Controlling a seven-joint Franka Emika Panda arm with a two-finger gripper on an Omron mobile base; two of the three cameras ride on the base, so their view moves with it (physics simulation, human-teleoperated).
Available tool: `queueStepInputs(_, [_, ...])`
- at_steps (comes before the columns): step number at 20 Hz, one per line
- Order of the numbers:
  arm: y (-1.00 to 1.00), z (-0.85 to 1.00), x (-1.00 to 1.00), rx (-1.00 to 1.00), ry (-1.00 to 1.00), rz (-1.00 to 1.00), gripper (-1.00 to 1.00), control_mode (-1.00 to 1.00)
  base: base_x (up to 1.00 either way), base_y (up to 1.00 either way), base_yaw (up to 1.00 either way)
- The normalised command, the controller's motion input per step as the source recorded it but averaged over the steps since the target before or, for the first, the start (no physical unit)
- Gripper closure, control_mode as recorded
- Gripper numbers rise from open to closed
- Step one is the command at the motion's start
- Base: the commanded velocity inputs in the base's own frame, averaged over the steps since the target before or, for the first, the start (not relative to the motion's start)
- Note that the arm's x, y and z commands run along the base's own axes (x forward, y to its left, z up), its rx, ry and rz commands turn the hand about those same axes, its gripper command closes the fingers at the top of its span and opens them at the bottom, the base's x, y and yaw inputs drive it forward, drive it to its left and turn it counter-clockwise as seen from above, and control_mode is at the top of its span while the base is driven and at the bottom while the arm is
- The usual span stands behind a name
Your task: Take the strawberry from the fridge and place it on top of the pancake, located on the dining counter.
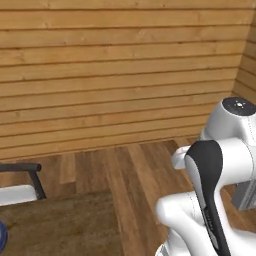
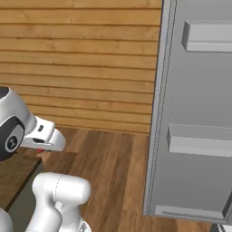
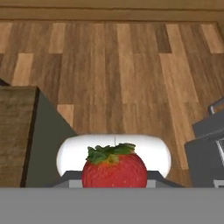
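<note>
Strawberry [image 3: 114,168], red with a green leafy cap, sits clamped in the gripper's [image 3: 114,177] narrowly set jaws above the wooden floor [image 3: 118,74], just right of the dining counter's [image 3: 15,131] corner.

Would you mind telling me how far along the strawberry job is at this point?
Done: the strawberry is out of the fridge and sits in the gripper, green cap showing, over the wood floor. In hand: carrying it, with the dining counter edge just to one side in the hand view. Left: reaching the pancake, of which only a blue plate edge shows, and setting the strawberry on top.
</note>
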Motion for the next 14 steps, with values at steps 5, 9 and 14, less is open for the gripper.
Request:
queueStepInputs(5, [0.00, 0.00, 0.00, 0.00, 0.00, 0.00, 1.00, 1.00, 0.71, 0.27, 0.15])
queueStepInputs(9, [0.00, 0.00, 0.00, 0.00, 0.00, 0.00, 1.00, 1.00, 1.00, 0.00, 0.01])
queueStepInputs(14, [0.00, 0.00, 0.00, 0.00, 0.00, 0.00, 1.00, 1.00, 1.00, 0.00, 0.00])
